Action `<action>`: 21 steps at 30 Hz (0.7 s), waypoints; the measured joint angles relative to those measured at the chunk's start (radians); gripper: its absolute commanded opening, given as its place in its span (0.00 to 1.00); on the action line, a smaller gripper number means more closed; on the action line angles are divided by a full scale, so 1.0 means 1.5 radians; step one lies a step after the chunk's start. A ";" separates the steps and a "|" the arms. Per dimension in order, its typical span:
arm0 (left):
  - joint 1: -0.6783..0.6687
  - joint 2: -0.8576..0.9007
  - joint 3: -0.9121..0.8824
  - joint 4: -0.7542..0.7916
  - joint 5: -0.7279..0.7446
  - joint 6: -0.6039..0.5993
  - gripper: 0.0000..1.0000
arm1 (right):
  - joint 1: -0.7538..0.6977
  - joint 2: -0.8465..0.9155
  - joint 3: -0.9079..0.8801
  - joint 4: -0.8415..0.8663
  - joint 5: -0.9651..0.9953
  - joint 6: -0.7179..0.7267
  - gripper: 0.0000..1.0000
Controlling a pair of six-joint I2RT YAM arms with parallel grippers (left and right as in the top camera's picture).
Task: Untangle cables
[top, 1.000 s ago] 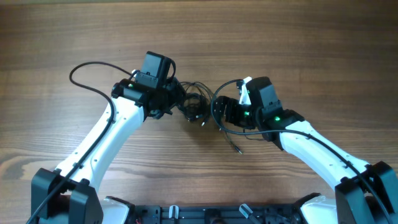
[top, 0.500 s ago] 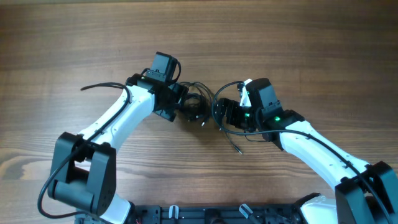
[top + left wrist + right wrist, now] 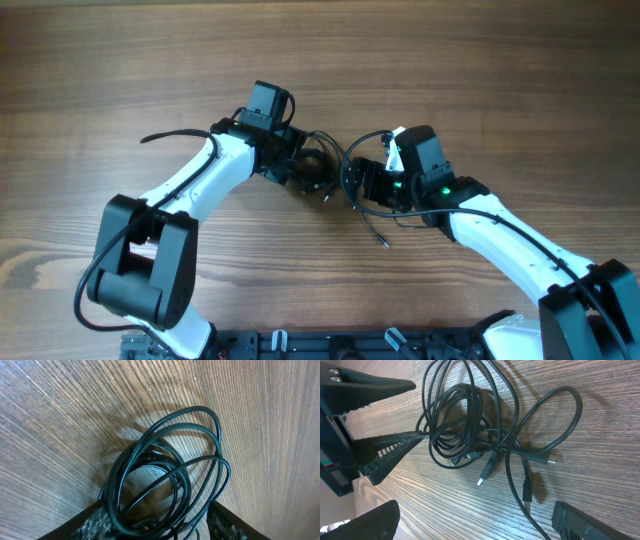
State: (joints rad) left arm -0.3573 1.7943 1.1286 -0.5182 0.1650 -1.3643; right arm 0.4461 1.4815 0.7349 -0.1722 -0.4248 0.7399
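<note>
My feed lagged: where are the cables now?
Overhead, the cables sit bunched mid-table, between the left hand and the right hand, with their loops reaching into the open left hand.

Robot lab bench: wood-grain table, white left arm and right arm, black base frame.

Overhead view: fixed high above the desk, looking straight down, widest. Left wrist view: close, angled down on the cables. Right wrist view: close, facing them from 3 o'clock. All three share that tangle.
</note>
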 measured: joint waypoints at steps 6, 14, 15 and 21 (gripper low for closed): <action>0.000 0.011 0.000 0.031 -0.002 -0.002 0.61 | 0.000 0.000 0.000 0.000 0.000 0.000 1.00; 0.000 0.011 0.000 0.060 0.001 -0.002 0.61 | 0.000 0.000 0.000 0.000 0.002 0.000 1.00; 0.000 0.011 0.000 0.064 0.001 -0.002 0.61 | 0.000 0.000 0.000 0.000 0.003 0.000 1.00; 0.000 0.011 0.000 0.113 0.022 0.010 0.63 | 0.000 0.000 0.000 0.000 0.010 0.000 1.00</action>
State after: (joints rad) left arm -0.3569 1.8114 1.1286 -0.3485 0.1982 -1.3499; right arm 0.4461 1.4815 0.7349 -0.1726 -0.4091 0.7399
